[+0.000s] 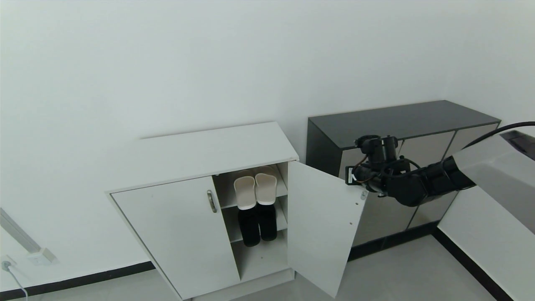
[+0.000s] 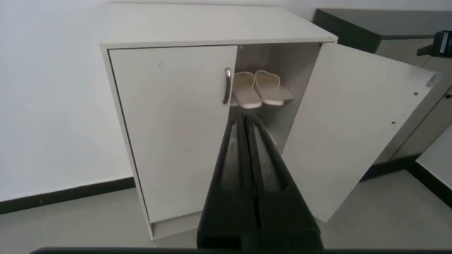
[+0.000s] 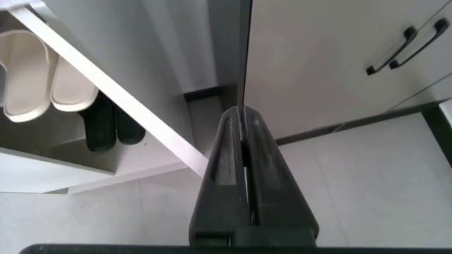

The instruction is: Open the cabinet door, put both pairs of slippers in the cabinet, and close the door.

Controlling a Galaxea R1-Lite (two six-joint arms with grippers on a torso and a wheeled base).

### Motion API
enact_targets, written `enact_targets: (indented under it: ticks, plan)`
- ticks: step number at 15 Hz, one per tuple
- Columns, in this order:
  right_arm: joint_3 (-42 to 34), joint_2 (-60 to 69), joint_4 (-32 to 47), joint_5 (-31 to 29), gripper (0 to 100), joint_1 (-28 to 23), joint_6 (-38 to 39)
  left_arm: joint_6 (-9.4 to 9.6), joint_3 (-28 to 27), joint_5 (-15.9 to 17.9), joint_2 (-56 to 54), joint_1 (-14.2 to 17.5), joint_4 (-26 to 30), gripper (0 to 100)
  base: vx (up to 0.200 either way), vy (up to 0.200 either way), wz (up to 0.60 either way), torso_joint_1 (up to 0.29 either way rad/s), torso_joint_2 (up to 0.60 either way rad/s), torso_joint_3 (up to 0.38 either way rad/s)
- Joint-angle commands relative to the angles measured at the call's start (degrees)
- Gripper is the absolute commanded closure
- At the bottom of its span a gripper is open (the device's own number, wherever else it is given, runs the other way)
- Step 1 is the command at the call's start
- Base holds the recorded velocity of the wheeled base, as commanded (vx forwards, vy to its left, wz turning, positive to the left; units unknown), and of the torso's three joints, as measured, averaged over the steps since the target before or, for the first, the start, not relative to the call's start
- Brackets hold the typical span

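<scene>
Head view: the cabinet door (image 1: 322, 221) stands open, the right gripper (image 1: 354, 177), fingers together, at its top outer corner, a dark cabinet (image 1: 401, 121) just behind. White slippers (image 1: 256, 190) sit on the upper shelf (image 1: 281, 184), black slippers (image 1: 258, 223) on the middle shelf (image 1: 282, 220). The left gripper (image 2: 245, 123) also has its fingers together.

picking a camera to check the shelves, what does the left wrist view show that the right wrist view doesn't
Left wrist, not right: the closed left door with its handle, and the shut left gripper. Right wrist, not left: the black slippers on a lower shelf, dark handles on the neighbouring cabinet, and the shut right gripper. Both: the white slippers on the upper shelf and the open right door.
</scene>
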State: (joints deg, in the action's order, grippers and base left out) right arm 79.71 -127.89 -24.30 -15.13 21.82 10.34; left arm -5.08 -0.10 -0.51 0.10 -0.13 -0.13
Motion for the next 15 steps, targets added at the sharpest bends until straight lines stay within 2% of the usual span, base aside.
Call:
enact_targets:
  ticks: [1,9,14,15]
  plan:
    - [0.0,-0.9,0.0,0.0,100,0.1,0.0,-0.01,0.0,0.0,0.1,0.0,0.0,100,0.0,0.0,0.0,0.0,0.0,0.0]
    - [0.0,-2.4,-1.4,-0.2,100,0.4,-0.1,-0.01,0.0,0.0,0.0,0.0,0.0,100,0.0,0.0,0.0,0.0,0.0,0.0]
    - [-2.5,-1.1,-1.6,-0.5,100,3.3,0.1,-0.01,0.0,0.0,0.1,0.0,0.0,100,0.0,0.0,0.0,0.0,0.0,0.0]
    - [-4.0,-0.4,-2.3,-1.9,100,5.5,0.2,-0.01,0.0,0.0,0.1,0.0,0.0,100,0.0,0.0,0.0,0.0,0.0,0.0]
